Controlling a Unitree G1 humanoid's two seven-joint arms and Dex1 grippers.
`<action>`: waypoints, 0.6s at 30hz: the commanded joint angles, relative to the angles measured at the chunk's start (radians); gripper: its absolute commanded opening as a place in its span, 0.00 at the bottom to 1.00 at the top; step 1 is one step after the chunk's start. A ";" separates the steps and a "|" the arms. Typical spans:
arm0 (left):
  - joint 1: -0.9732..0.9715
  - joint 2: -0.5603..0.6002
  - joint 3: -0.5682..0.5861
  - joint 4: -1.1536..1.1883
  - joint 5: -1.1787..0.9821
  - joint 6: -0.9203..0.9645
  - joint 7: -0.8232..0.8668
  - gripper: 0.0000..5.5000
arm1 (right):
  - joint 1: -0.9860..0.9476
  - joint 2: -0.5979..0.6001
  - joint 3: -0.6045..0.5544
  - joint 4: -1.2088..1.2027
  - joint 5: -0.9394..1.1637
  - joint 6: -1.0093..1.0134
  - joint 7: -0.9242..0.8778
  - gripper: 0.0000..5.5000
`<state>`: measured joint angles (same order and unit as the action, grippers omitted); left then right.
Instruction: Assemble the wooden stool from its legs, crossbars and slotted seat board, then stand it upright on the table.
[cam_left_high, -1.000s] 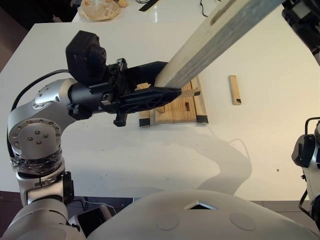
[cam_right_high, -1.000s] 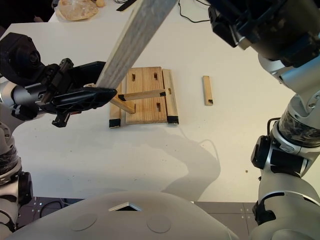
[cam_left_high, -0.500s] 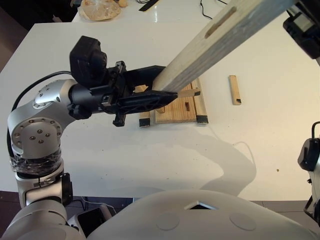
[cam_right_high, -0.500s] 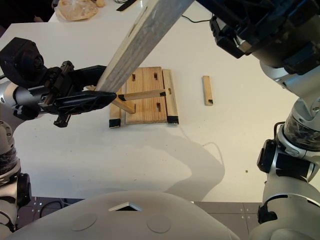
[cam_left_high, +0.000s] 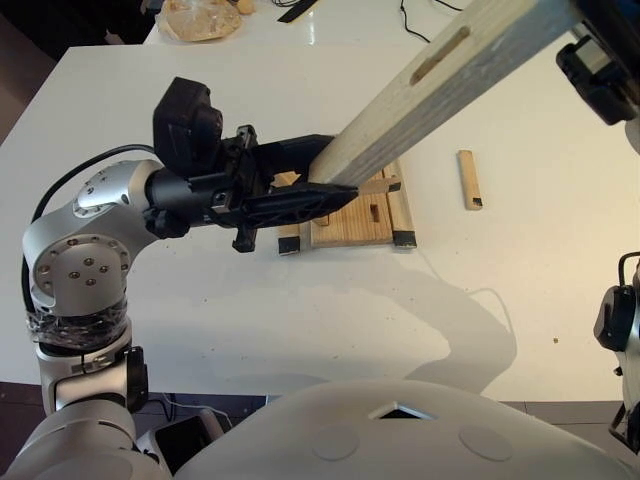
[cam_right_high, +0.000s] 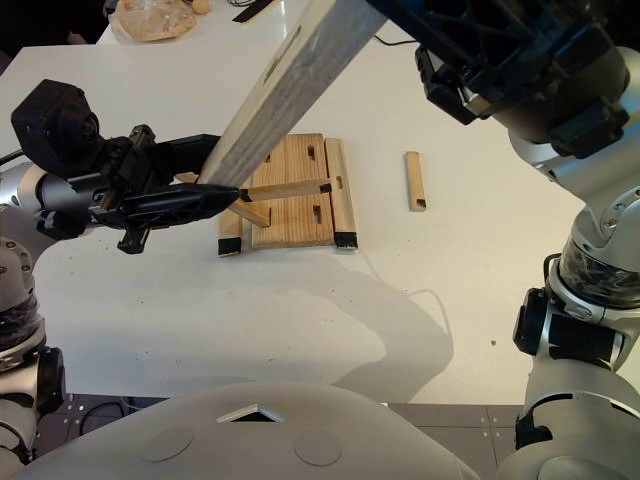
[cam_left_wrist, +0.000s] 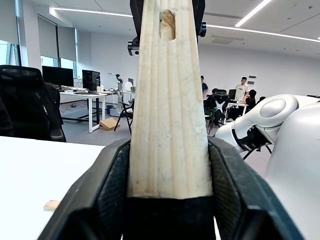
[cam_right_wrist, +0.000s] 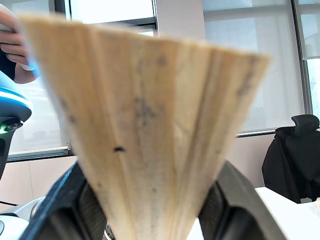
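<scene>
- Left jaws clenched on the wooden leg's (cam_left_high: 430, 95) lower end, aloft over the seat board (cam_left_high: 347, 226).
- Right jaws grasp its upper end; hold firm, align squarely with a slot.
- Loose crossbar (cam_left_high: 468, 180) lies on the surface (cam_left_high: 250, 300).

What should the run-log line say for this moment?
left gripper: shut on leg | right gripper: shut on leg | leg: tilted, off table | board: flat on table
</scene>
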<state>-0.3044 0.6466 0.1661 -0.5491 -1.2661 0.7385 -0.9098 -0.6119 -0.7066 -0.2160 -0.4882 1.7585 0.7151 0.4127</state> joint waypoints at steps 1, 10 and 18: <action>-0.065 -0.009 -0.012 0.024 0.060 -0.023 0.049 0.44 | 0.011 -0.008 0.016 -0.036 -0.034 0.018 -0.026 0.37; -0.158 0.036 0.037 0.058 0.106 -0.043 0.060 0.58 | -0.147 0.016 -0.015 0.089 -0.102 -0.040 -0.077 0.37; -0.121 0.092 0.095 0.160 0.254 -0.121 0.025 0.58 | -0.211 -0.122 -0.039 0.333 -0.544 -0.160 0.279 0.37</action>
<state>-0.4498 0.7343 0.2325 -0.4053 -1.0497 0.6426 -0.8904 -0.8125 -0.7849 -0.2736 -0.2140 1.3520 0.6086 0.5692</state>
